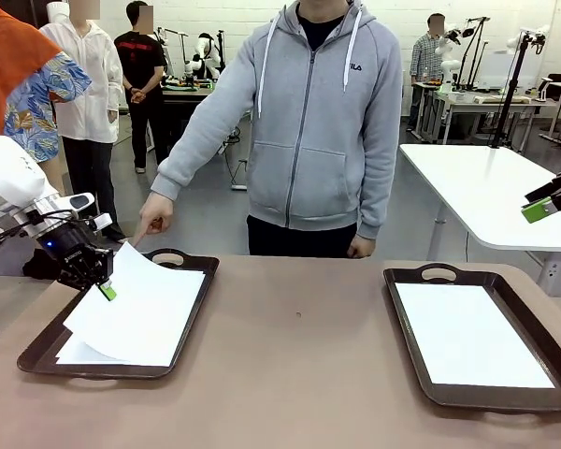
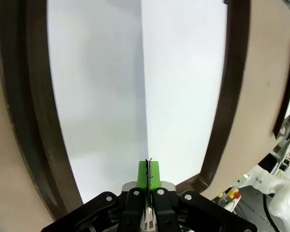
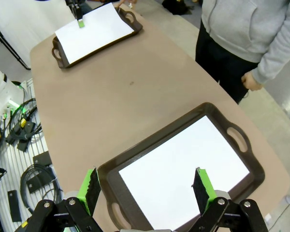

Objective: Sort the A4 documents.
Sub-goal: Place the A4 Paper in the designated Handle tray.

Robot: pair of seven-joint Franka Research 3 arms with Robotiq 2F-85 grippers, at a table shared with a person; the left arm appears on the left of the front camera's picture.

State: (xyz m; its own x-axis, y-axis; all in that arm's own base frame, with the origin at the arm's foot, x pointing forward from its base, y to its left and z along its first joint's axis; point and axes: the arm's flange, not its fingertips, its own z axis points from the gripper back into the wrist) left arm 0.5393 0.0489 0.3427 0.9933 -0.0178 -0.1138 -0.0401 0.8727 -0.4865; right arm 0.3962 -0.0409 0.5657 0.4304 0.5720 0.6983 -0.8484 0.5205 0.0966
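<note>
White sheet: A4 document [image 1: 145, 304] lifted at its edge over left tray [image 1: 182, 323], another sheet [image 1: 75, 353] beneath
Left end effector [image 1: 106, 291]: pads pinched on that sheet
Right end effector [image 3: 147, 187]: fingers apart, above right tray [image 3: 241, 140] holding a sheet [image 3: 183, 176]
Person's hand [image 1: 154, 215]: points at left tray

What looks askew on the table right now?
The top sheet in the left tray sits rotated against the sheet beneath, one edge lifted, pinched in the left gripper. The sheet in the right tray lies flat and square.

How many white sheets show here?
3: one pinched and lifted by the left gripper, sheet; one beneath it in the left tray; one in the right tray. Stacked sheets may hide.
</note>
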